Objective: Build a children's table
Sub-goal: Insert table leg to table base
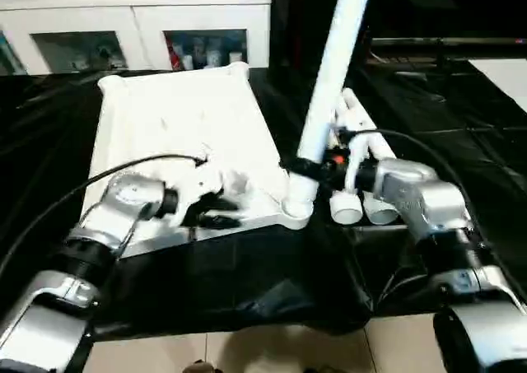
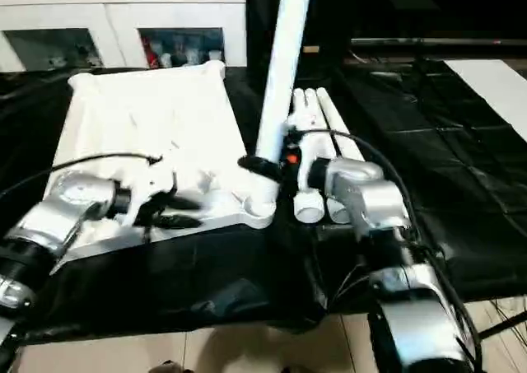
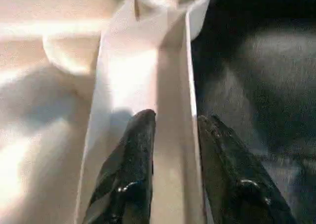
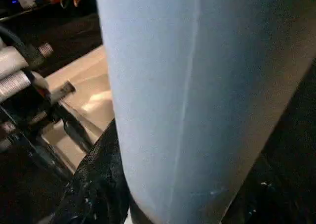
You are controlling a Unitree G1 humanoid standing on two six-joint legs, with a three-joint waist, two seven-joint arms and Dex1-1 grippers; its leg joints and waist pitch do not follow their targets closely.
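The children's table top [image 1: 181, 118] lies upside down on the black sheet. A white leg [image 1: 333, 68] stands upright in the socket [image 1: 296, 212] at the top's near right corner. My right gripper [image 1: 309, 169] is shut on this leg just above the socket. The right wrist view shows the leg [image 4: 197, 85] close up beside one black finger [image 4: 98, 174]. My left gripper [image 1: 218, 208] is at the top's near edge. Its fingers [image 3: 140, 150] are open astride the rim [image 3: 173, 61], with a gap on one side. More legs [image 1: 362, 142] lie behind my right wrist.
A black sheet [image 1: 247, 282] covers the work surface and ends near me at a pale floor [image 1: 247, 348]. A white cabinet with glass doors [image 1: 132, 27] stands beyond the table top. A black cable [image 1: 99, 179] arcs over my left forearm.
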